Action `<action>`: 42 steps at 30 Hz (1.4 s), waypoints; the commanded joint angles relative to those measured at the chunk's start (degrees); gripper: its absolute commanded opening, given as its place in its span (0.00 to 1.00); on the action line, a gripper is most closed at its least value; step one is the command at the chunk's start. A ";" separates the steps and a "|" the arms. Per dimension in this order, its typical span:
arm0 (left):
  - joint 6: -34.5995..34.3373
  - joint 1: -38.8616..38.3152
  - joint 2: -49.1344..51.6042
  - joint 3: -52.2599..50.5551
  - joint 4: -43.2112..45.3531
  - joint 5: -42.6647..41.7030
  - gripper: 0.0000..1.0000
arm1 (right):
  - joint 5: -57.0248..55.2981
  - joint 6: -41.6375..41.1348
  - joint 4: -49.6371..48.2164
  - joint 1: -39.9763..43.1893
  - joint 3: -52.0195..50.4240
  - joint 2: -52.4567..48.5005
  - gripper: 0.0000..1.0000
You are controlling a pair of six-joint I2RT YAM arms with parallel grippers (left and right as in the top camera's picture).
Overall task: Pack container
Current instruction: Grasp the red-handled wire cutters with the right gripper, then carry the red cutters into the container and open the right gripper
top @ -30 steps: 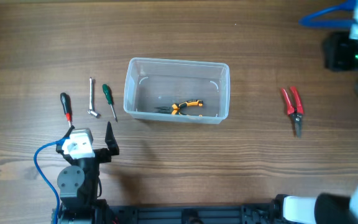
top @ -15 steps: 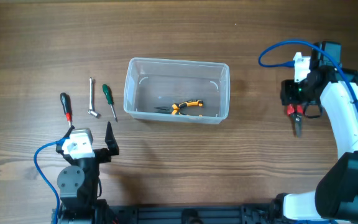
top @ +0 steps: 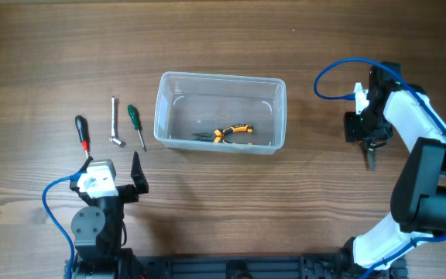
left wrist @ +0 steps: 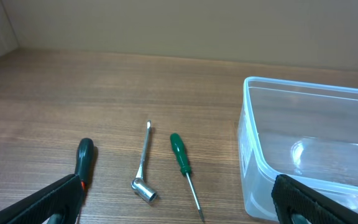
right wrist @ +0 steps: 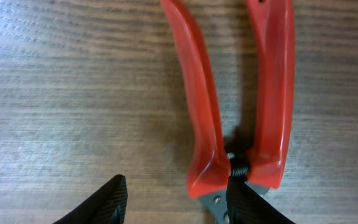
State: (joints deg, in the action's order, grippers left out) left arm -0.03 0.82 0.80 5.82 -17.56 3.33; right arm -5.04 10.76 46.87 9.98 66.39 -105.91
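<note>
The clear container [top: 221, 77] stands at mid table with orange-handled pliers [top: 231, 132] inside. Red-handled pliers [right wrist: 197, 93] lie right of it; in the overhead view only their tip [top: 371, 160] shows below my right gripper [top: 368, 133]. My right gripper [right wrist: 179, 202] is open and low over them, its fingers straddling the left handle near the pivot. My left gripper [top: 111, 169] is open and empty near the front left. It [left wrist: 179, 214] faces the screwdrivers and wrench.
Left of the container lie a green screwdriver [top: 136, 125], a small socket wrench [top: 114, 122] and a black-and-red screwdriver [top: 82, 132]. They show in the left wrist view too: green screwdriver [left wrist: 182, 158], wrench [left wrist: 143, 165], black screwdriver [left wrist: 84, 158].
My right arm has come in from the far right corner and dropped over the red pliers, covering their handles. The left arm has not moved.
</note>
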 commanded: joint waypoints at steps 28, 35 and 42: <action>0.92 0.31 -0.42 -0.37 0.17 0.35 1.00 | 2.58 0.66 3.78 0.26 9.90 -6.43 0.04; 0.92 0.31 -0.42 -0.37 0.17 0.35 1.00 | 17.94 4.87 18.53 -2.75 37.81 1.14 0.04; 0.92 0.31 -0.42 -0.37 0.17 0.35 1.00 | 23.28 23.87 17.20 -27.04 44.72 7.21 0.04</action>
State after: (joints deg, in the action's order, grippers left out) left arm -0.03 0.82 0.80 5.82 -17.56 3.33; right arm 15.44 25.58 64.23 -8.93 109.78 -99.98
